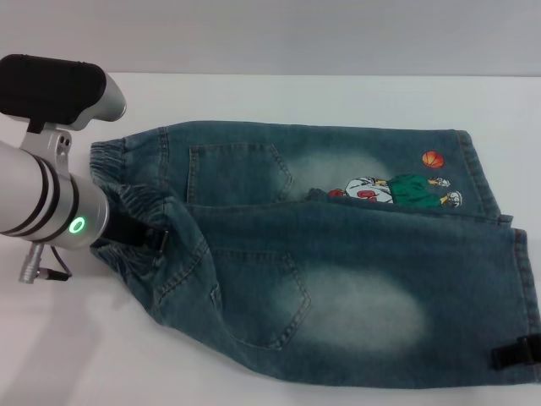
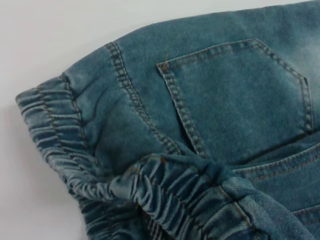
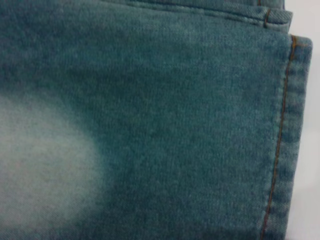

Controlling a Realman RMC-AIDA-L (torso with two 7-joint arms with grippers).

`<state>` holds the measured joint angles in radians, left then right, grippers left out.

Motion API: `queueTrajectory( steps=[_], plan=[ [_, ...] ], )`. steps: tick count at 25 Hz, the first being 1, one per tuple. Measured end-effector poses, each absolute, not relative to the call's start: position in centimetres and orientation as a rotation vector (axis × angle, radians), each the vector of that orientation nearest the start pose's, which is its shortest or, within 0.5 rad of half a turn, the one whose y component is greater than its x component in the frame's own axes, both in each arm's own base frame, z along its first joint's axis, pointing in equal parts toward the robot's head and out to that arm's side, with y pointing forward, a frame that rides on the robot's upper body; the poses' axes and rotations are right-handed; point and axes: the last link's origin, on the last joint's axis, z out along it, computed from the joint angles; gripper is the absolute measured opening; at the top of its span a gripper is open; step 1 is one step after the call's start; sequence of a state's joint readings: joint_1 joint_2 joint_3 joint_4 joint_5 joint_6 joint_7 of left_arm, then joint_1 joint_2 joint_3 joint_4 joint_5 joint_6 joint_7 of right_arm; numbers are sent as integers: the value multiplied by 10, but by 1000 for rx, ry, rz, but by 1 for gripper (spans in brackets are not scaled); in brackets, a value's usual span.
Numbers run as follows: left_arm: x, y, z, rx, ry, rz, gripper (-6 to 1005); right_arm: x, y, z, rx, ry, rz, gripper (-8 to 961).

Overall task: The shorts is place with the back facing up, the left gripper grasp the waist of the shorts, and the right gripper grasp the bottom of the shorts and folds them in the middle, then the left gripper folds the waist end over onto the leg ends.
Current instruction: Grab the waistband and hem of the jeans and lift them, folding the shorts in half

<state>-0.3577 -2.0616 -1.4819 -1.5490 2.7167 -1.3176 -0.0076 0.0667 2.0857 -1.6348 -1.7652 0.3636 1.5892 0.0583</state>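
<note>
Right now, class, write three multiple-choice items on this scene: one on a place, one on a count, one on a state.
1. Where is the left gripper?
A. at the waist
B. at the leg ends
C. off the shorts

2. How many back pockets show on the shorts?
A. one
B. two
C. four

3. How does the waist lie?
A. flat
B. bunched and partly lifted
C. rolled into a ball

Answers: 1 A, its black finger sits in the ruffled band. 2 B, one pocket on each half. 3 B, the elastic is gathered up at the finger.

Probably a robot test lab: blue denim shorts cover most of the white surface [image 1: 279, 93], with a silver robot arm [image 1: 42, 199] at the waist.
</note>
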Motion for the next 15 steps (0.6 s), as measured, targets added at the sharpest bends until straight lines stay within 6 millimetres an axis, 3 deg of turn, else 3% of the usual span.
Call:
queueTrajectory(
  steps=[15],
  plan=[
    [-202, 331, -13, -2144, -1282, 290, 119, 251, 247, 13, -1949, 1588, -486, 674]
  ],
)
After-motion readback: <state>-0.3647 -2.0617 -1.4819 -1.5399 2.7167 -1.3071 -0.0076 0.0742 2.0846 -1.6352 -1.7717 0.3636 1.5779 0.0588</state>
